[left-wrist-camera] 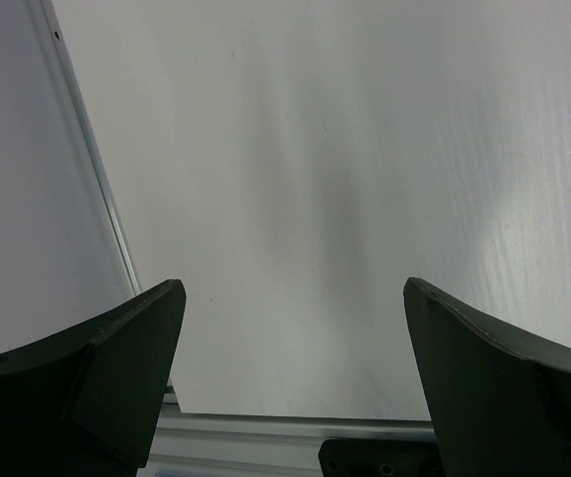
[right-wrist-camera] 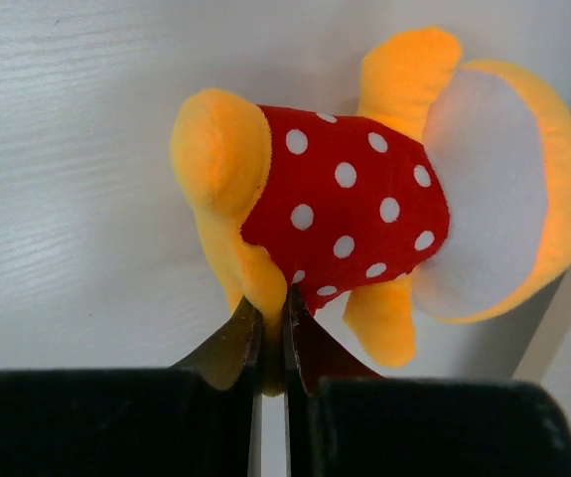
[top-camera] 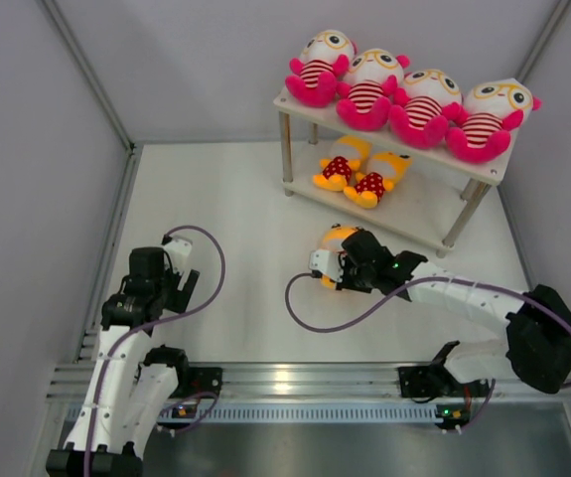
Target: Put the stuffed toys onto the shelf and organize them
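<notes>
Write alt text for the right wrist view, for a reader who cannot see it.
The right gripper is shut on a yellow limb of a yellow-orange stuffed toy in a red outfit with white polka dots. Behind the toy is the white table.

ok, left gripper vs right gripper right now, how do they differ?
The left gripper is wide open and holds nothing; the right gripper is shut on a yellow toy, pinching one of its yellow limbs. The left gripper is over bare table at the left, away from the shelf; the right gripper is just in front of the shelf. Both are the same dark colour.
</notes>
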Controlling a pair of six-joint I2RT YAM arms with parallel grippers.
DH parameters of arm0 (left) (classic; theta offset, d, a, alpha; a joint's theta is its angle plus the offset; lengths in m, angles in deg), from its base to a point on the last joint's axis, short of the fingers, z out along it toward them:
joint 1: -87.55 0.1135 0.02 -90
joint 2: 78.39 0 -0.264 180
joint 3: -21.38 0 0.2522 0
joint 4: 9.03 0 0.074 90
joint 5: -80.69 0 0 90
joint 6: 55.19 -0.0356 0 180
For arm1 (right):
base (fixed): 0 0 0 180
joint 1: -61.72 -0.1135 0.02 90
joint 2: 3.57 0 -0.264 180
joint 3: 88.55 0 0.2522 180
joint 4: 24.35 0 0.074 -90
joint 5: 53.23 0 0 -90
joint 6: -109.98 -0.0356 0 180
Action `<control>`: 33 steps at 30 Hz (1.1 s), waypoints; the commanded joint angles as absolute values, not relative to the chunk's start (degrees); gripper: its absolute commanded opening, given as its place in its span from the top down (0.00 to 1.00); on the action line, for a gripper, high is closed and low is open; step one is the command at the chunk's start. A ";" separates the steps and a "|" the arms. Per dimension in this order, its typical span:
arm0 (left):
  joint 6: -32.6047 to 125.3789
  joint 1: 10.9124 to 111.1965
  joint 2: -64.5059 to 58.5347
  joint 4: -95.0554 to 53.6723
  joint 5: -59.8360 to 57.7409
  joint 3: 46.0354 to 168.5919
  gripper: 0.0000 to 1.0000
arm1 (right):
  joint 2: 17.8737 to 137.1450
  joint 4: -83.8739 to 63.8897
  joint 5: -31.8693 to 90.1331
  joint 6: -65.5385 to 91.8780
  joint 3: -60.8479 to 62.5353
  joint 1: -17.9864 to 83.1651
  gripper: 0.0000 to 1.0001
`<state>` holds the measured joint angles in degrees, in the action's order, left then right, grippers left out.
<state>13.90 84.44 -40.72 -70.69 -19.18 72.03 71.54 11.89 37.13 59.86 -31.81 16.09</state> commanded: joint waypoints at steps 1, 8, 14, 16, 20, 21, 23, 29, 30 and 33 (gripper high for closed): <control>14.15 84.30 -40.60 -67.88 -18.89 72.15 0.02 | 63.87 19.45 38.79 59.54 -24.37 15.40 1.00; 14.07 84.21 -39.98 -67.09 -18.27 71.88 0.03 | 53.91 36.06 43.27 60.59 -12.14 13.38 1.00; 14.07 84.21 -39.81 -66.92 -17.92 71.79 0.03 | 54.52 42.68 54.26 64.45 -11.25 19.06 1.00; 14.06 84.21 -39.81 -66.92 -17.83 71.79 0.03 | 54.53 40.40 54.00 65.94 -11.33 23.20 1.00; 13.98 84.21 -40.16 -66.92 -17.83 71.71 0.03 | 54.00 32.49 54.97 70.95 -14.40 29.71 1.00; 13.98 84.30 -40.07 -66.92 -17.83 71.71 0.03 | 54.08 29.43 55.05 72.00 -15.98 30.07 1.00; 13.89 84.21 -40.07 -66.92 -17.75 71.71 0.03 | 55.66 26.69 54.97 74.38 -16.95 31.65 1.00; 13.98 84.21 -40.07 -67.00 -18.01 71.71 0.03 | 60.93 14.83 56.72 79.83 -20.47 38.15 1.00; 14.06 84.30 -39.98 -66.92 -18.01 71.62 0.03 | 61.38 12.90 56.11 80.27 -21.43 39.21 1.00; 14.06 84.21 -39.72 -67.00 -18.10 71.71 0.03 | 63.13 8.14 53.57 82.03 -22.93 42.46 1.00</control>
